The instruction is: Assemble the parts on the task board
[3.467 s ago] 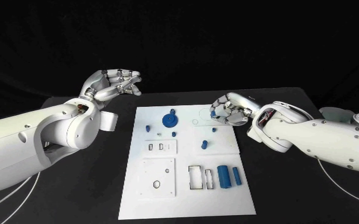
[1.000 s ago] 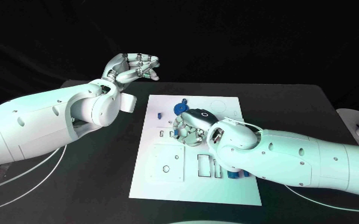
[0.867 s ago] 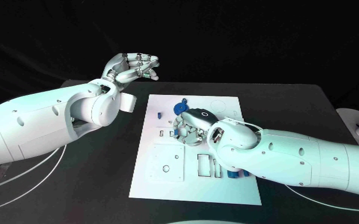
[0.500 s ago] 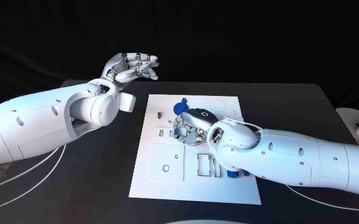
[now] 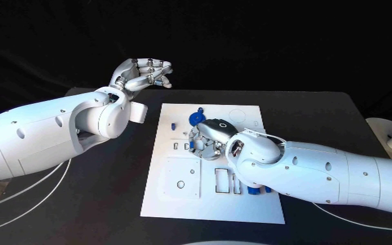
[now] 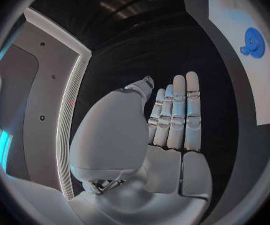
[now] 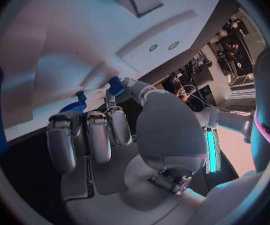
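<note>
Working over the middle of the task board (image 5: 245, 211), the right robot hand (image 5: 206, 140) is low on the white plate, fingers curled down. In the right wrist view a small blue part (image 7: 116, 86) sits pinched at its fingertips, right against the white surface. Judgement: this is the insertion step, a part being seated into a feature near the small slots (image 5: 177, 144) at the board's centre-left. Whether the part is already in its seat cannot be told; the robot hand covers the spot in the head view.

Left robot hand (image 5: 145, 74) is raised beyond the far-left corner of the board, above the black tabletop (image 5: 327, 109), holding nothing. Head view shows its fingers curled; left wrist view shows them lying fairly straight and close together (image 6: 175, 112), so how closed it is cannot be told.

Other parts: blue disc (image 5: 196, 118) lies flat near the board's far edge, just beyond the right robot hand; a small blue peg (image 5: 174, 125) stands to its left; blue bars (image 5: 260, 190) lie at the near right, mostly hidden by the right arm.

Pinched part: short, its long axis roughly in line with the fingertips, toward the board; exact pointing unclear.

Next move, as judged: press straight down, aligned with the seat, then release without tilting it.
</note>
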Tool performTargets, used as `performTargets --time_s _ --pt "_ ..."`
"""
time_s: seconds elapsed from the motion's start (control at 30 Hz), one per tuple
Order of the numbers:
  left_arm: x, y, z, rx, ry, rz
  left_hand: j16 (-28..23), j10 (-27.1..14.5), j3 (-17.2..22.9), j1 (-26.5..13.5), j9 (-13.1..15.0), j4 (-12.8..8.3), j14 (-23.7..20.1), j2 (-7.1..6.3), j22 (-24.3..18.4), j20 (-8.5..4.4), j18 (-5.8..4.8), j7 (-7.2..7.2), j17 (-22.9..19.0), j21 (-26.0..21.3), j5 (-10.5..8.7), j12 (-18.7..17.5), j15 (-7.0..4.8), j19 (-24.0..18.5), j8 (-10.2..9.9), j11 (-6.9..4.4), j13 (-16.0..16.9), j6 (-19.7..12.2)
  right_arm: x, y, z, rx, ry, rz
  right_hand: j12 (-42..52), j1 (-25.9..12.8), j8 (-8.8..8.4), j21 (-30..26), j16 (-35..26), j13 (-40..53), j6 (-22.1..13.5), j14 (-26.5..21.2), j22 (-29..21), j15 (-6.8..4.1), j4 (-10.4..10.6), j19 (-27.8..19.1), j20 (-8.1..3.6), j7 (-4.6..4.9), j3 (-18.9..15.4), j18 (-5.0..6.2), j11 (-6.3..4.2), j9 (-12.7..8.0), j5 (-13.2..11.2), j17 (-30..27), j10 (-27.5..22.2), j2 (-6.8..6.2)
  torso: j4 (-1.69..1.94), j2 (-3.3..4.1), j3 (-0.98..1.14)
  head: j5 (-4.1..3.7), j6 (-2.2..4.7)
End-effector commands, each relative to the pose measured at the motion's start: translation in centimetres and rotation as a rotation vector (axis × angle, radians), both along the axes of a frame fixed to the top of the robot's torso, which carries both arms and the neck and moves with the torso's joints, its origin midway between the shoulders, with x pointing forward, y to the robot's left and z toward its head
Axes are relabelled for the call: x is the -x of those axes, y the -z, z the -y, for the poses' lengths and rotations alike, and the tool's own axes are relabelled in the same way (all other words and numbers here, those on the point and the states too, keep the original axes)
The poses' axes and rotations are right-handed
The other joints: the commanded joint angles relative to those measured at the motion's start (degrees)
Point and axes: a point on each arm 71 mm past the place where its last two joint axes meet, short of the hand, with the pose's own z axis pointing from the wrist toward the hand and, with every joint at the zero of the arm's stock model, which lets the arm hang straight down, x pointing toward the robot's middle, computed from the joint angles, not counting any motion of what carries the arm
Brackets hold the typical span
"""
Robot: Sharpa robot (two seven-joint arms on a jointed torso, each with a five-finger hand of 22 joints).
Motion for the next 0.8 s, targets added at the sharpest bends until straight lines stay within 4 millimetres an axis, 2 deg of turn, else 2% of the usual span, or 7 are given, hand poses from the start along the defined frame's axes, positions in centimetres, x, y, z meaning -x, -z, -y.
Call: performTargets --time_s 0.03,0.2,0.6,0.7,0.77,0.8 --pt "0.0 -0.1 0.1 0.009 0.016 0.001 0.2 0.5 0.3 0.1 0.1 0.0 -0.3 0.06 0.1 0.11 0.08 -0.01 0.1 0.2 -0.31 -0.2 0.13 -0.3 -0.1 0.02 0.1 -0.2 0.1 0.0 -0.1 0.008 -0.007 0.017 -0.4 -0.2 -0.4 0.3 -0.2 5.0 -0.9 5.0 15.1 0.43 0.2 6.1 0.53 0.11 -0.8 -0.82 0.14 -0.1 -0.4 10.6 -0.6 -0.73 0.02 0.01 -0.01 -0.02 -0.1" --pt "0.0 0.0 0.1 0.009 0.015 0.001 0.2 0.5 0.3 0.0 0.1 0.0 -0.4 0.04 0.1 0.11 0.08 0.01 0.1 0.3 -0.31 -0.3 0.13 -0.4 -0.1 0.03 0.1 -0.3 0.1 -0.1 -0.2 -0.001 -0.011 0.026 -0.6 -0.6 -0.8 0.3 -0.2 4.9 -1.8 5.0 15.1 0.62 1.1 6.1 0.73 0.26 -2.2 -0.82 0.34 -0.2 -2.2 10.7 -0.8 -1.28 0.03 0.01 0.0 -0.05 -0.11" --pt "0.0 0.1 0.1 0.007 0.014 -0.004 0.2 0.5 0.3 0.0 0.1 0.0 -0.4 0.04 0.1 0.11 0.08 0.01 0.1 0.3 -0.31 -0.3 0.13 -0.4 -0.1 0.03 0.1 -0.3 0.3 -0.6 0.1 -0.032 -0.005 0.064 -1.2 -0.3 -1.69 0.3 -0.4 4.5 -3.7 4.9 15.1 0.95 2.8 6.1 1.02 0.7 -5.0 -0.82 0.73 -0.5 -4.1 10.3 -1.5 -1.39 0.01 0.03 0.04 -0.05 -0.18" --pt "-0.1 0.3 0.0 -0.004 0.023 -0.023 0.2 0.5 0.3 -0.4 0.1 0.2 -0.4 -0.06 0.2 0.17 0.05 0.03 0.3 0.4 -0.32 -0.4 0.18 -0.5 -0.2 0.06 0.1 -0.3 0.5 -1.2 0.5 -0.1 -0.01 0.098 -1.3 0.2 -1.89 0.3 -0.4 4.4 -4.1 4.9 15.1 1.05 3.3 6.1 1.12 0.84 -6.1 -0.82 0.85 -0.6 -4.1 10.2 -1.6 -1.26 0.04 -0.08 0.06 -0.12 -0.14" --pt "-0.1 0.6 0.0 -0.033 0.039 -0.043 0.5 1.7 -0.3 -1.9 0.2 1.0 -0.1 -0.39 0.2 0.29 0.1 -0.09 0.6 0.5 -0.33 0.2 0.09 -0.8 -0.5 -0.17 0.4 -0.8 0.7 -2.0 0.9 -0.17 -0.032 0.118 -1.3 1.6 -2.17 0.3 -0.8 4.4 -4.7 4.7 15.1 1.21 3.6 6.1 1.26 1.05 -6.8 -0.82 1.03 -0.8 -2.2 9.5 -1.7 -0.68 -0.02 -0.25 0.04 -0.06 -0.09" --pt "-0.2 0.7 0.0 -0.053 0.047 -0.051 0.8 2.8 -0.9 -3.3 0.2 1.9 0.3 -0.61 0.2 0.35 0.16 -0.23 1.0 0.6 -0.34 0.8 -0.01 -0.7 -0.5 -0.4 0.7 -0.9 0.7 -2.4 1.1 -0.204 -0.046 0.122 -1.3 1.6 -2.17 0.3 -0.8 4.4 -4.7 4.7 15.1 1.21 3.6 6.1 1.26 1.05 -6.8 -0.82 1.03 -0.8 -2.2 9.5 -1.7 -0.68 -0.03 -0.31 0.03 -0.04 -0.01"
